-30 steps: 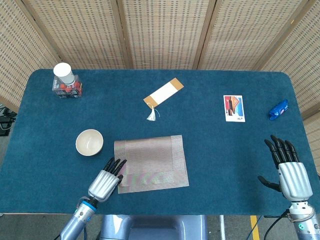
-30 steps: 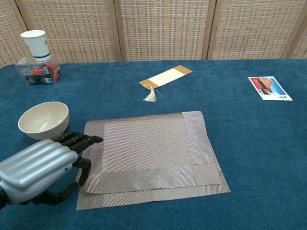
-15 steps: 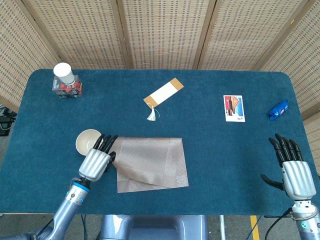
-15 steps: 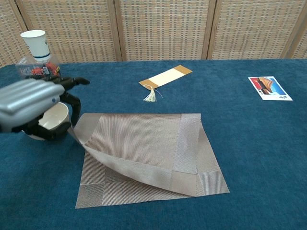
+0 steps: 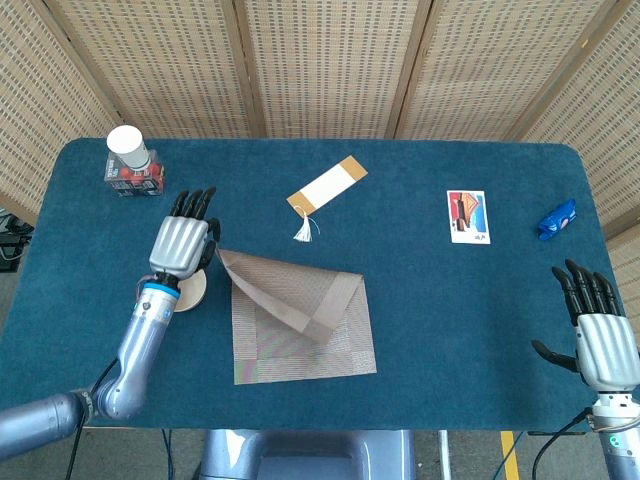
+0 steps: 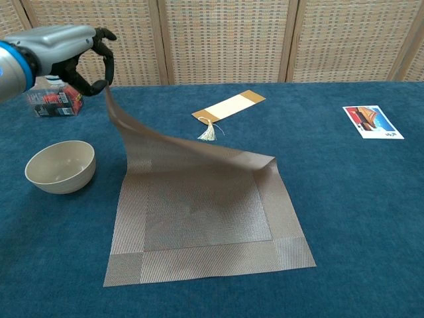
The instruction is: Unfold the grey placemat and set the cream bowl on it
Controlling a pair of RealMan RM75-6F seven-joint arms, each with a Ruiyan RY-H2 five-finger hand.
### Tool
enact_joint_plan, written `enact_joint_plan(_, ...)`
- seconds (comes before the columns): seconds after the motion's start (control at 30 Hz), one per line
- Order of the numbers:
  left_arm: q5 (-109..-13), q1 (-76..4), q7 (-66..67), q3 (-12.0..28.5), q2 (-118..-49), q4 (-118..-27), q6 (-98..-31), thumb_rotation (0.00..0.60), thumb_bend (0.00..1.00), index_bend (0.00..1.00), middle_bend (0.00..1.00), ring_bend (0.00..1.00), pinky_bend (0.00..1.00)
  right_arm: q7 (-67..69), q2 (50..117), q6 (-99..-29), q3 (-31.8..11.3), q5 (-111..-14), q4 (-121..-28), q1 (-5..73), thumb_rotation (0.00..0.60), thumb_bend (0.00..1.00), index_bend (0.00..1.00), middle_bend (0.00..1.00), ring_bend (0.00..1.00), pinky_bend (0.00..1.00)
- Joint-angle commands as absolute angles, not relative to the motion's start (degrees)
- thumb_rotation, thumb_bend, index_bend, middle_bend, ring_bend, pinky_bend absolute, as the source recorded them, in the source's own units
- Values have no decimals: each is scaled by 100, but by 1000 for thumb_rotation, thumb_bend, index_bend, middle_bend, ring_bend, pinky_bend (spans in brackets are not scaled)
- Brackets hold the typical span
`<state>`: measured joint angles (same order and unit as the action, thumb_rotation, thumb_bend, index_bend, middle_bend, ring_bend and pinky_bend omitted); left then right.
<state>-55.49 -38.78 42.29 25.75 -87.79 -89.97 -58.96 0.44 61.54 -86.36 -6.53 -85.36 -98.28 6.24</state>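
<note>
Left hand (image 6: 63, 53): pinching 1 corner of the grey placemat (image 6: 199, 218), lifting it high.
Right hand (image 5: 605, 345): hanging released, holding nothing.
Bowl (image 6: 61, 165): sitting just left of the mat.
Risk: corner slipping, flap dropping folded again, or sweeping into the bowl.

The grey rectangular woven placemat (image 6: 199, 212) looks like limp, finely ribbed matt cloth; the round cream bowl (image 6: 60, 165) at its 9 o'clock is smooth and faintly glossy; the desk (image 6: 358, 212) wears napped blue carpet-like fabric; the left robot hand (image 6: 63, 53) has a brushed silver metal back with black matt fingers (image 6: 106, 59)
</note>
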Motion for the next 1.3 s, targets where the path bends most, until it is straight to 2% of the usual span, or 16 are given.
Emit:
enact_joint_plan(0.03, -5064, -4481, 4321, 2919, -9061, -8242, -5739, 600, 552, 588, 0, 0, 0, -25, 6183, -8617, -687, -8458, -9805, 636, 600, 18, 36, 0, 0, 0)
enact_joint_plan(0.17, -4519, -4993, 4576, 3064, -9328, -7426, -5541, 600, 553, 580, 0, 0, 0, -112, 6237, -8522, -742, -8297, -9753, 680, 600, 18, 36, 0, 0, 0)
enact_joint_plan(0.3, -3991, -5486, 4910, 3031, -9633, -6537, -5412, 600, 552, 566, 0, 0, 0, -245, 6317, -8402, -801, -8100, -9676, 736, 600, 18, 36, 0, 0, 0)
enact_joint_plan(0.4, -3791, -5630, 5003, 2911, -9752, -6163, -5325, 600, 528, 497, 0, 0, 0, -319, 6360, -8338, -818, -8019, -9636, 766, 600, 18, 36, 0, 0, 0)
enact_joint_plan(0.43, -3712, -5655, 5050, 2858, -9764, -6085, -5278, 600, 470, 426, 0, 0, 0, -344, 6377, -8325, -823, -8001, -9624, 776, 600, 18, 36, 0, 0, 0)
enact_joint_plan(0.53, -3624, -5658, 5044, 2780, -9738, -6052, -5217, 600, 206, 190, 0, 0, 0, -373, 6401, -8307, -827, -7981, -9610, 787, 600, 18, 36, 0, 0, 0)
enact_joint_plan(0.57, -3614, -5638, 5006, 2758, -9714, -6070, -5209, 600, 140, 131, 0, 0, 0, -377, 6406, -8298, -825, -7979, -9607, 792, 600, 19, 36, 0, 0, 0)
enact_joint_plan(0.6, -3616, -5609, 4948, 2741, -9683, -6102, -5208, 600, 115, 103, 0, 0, 0, -383, 6411, -8286, -823, -7976, -9602, 797, 600, 18, 37, 0, 0, 0)
enact_joint_plan(0.67, -3677, -5488, 4718, 2716, -9562, -6265, -5253, 600, 79, 64, 0, 0, 0, -390, 6420, -8265, -819, -7971, -9595, 806, 600, 18, 37, 0, 0, 0)
enact_joint_plan(0.8, -4005, -5167, 4217, 2586, -9218, -6784, -5452, 600, 73, 60, 0, 0, 0, -387, 6425, -8266, -796, -8012, -9606, 806, 600, 18, 37, 0, 0, 0)
enact_joint_plan(0.97, -4771, -4466, 3481, 2231, -8503, -7997, -5968, 600, 73, 60, 0, 0, 0, -372, 6435, -8262, -739, -8124, -9609, 811, 600, 18, 37, 0, 0, 0)
enact_joint_plan(1.13, -5624, -3654, 2941, 1636, -7826, -9038, -6648, 600, 76, 60, 0, 0, 0, -401, 6477, -8217, -667, -8229, -9590, 834, 600, 17, 37, 0, 0, 0)
enact_joint_plan(1.3, -6298, -2901, 2447, 988, -7409, -9593, -7252, 600, 83, 58, 0, 0, 0, -454, 6542, -8159, -571, -8371, -9560, 867, 600, 0, 37, 0, 0, 0)
